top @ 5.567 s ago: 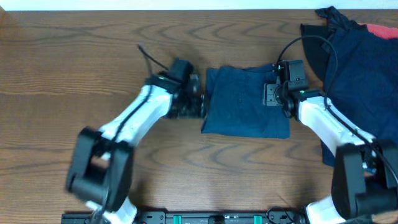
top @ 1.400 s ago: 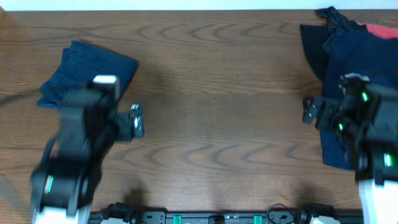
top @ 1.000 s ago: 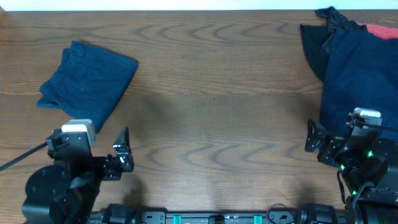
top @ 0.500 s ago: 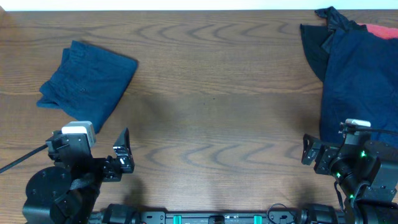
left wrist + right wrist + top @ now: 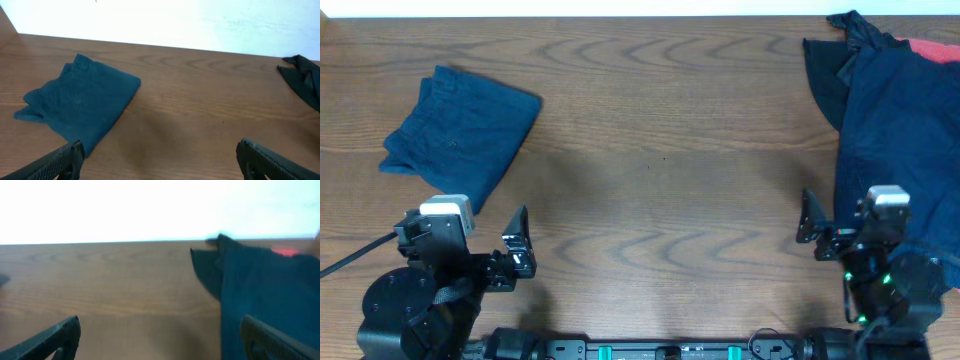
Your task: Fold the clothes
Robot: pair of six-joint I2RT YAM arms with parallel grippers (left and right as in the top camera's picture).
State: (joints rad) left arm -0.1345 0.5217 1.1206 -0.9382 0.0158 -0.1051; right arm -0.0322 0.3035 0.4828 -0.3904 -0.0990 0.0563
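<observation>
Jaws spread wide on the left gripper (image 5: pixel 518 245) and on the right gripper (image 5: pixel 817 232), gripping nothing, parked high at the near edge of the table (image 5: pixel 670 150). Seems to fall between garments: done with the folded shorts (image 5: pixel 460 135), lying well ahead of the left jaws and off to their left, touched by neither finger. Looks like the start of the next piece, not yet picked up. Waiting ahead and to the right of the right jaws: the pile of clothes (image 5: pixel 895 120), dark navy on top, black along its left edge, a sliver of red at the far corner. Next probably calls for reaching the right jaws forward to the near hem of the top navy piece, pinching a single layer, and dragging it onto the bare wood between the two pairs of jaws for spreading flat. Against half a second back: no shift on the left; on the right, nudged slightly forward, nothing more. Against some five seconds back: shorts gone from dead centre, between both pairs of jaws, to the far left.
</observation>
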